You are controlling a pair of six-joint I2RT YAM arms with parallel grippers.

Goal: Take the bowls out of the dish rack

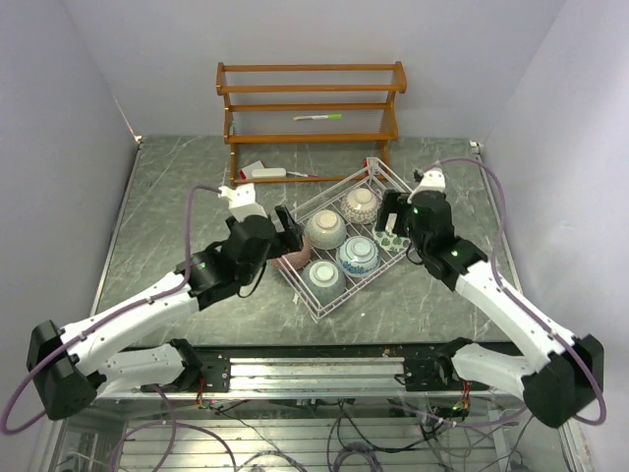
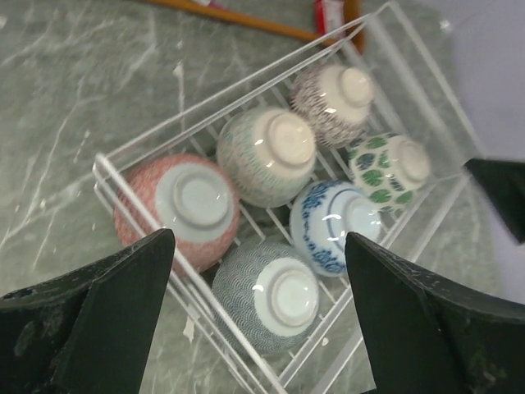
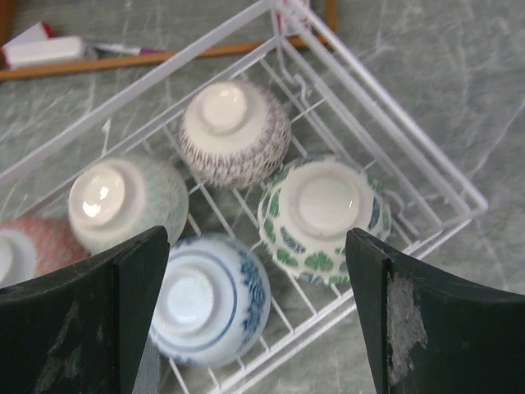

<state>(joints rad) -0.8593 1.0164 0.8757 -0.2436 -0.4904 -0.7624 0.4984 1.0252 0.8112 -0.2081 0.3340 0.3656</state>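
Note:
The white wire dish rack sits mid-table and holds several upside-down bowls. They are pink, pale green, brown-patterned, green-and-white, blue-and-white and grey-teal. My left gripper hovers open over the rack's left side, above the pink and grey-teal bowls. My right gripper hovers open over the right side, above the green-and-white and blue-and-white bowls. Neither touches a bowl.
A brown wooden three-tier shelf stands at the back with a green pen on it. A small white-and-red item lies at its foot. Pale walls close in the table on three sides.

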